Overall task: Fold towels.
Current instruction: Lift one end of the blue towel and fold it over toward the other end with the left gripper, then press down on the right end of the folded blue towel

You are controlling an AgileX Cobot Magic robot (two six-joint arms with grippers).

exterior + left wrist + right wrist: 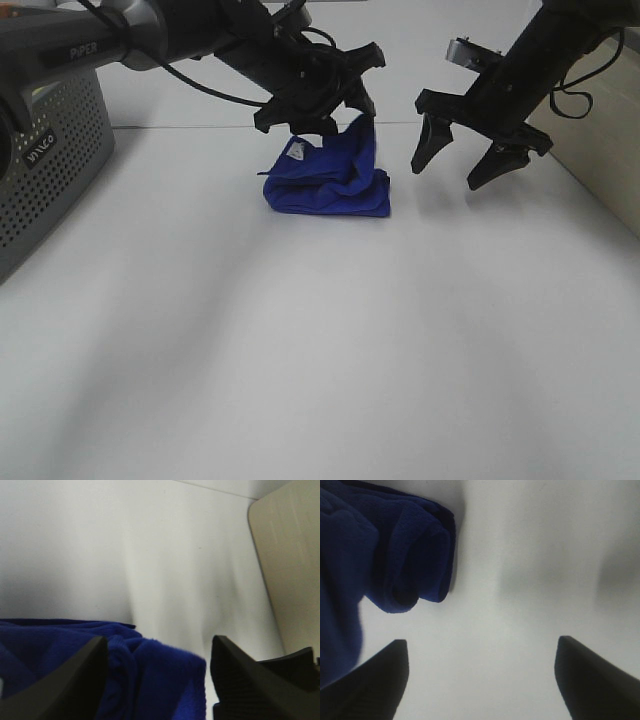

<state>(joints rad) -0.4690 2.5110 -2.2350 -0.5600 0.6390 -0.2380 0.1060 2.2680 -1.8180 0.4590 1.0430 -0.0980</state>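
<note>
The royal-blue towel [330, 178] lies bunched in a loose heap on the white table [320, 350], with its white tag [297, 152] showing on the upper left. One corner rises towards my left gripper [315, 115], which hovers right over the heap. In the left wrist view that gripper [159, 640] has its jaws wide apart with the towel [75, 665] between and under them. My right gripper [449, 174] is open and empty just to the right of the towel. In the right wrist view [481, 642] a rolled towel edge [415, 555] lies beyond its fingers.
A grey perforated basket [50, 170] stands at the left edge of the table. A beige board [600, 170] lies along the right side, and it also shows in the left wrist view [290, 555].
</note>
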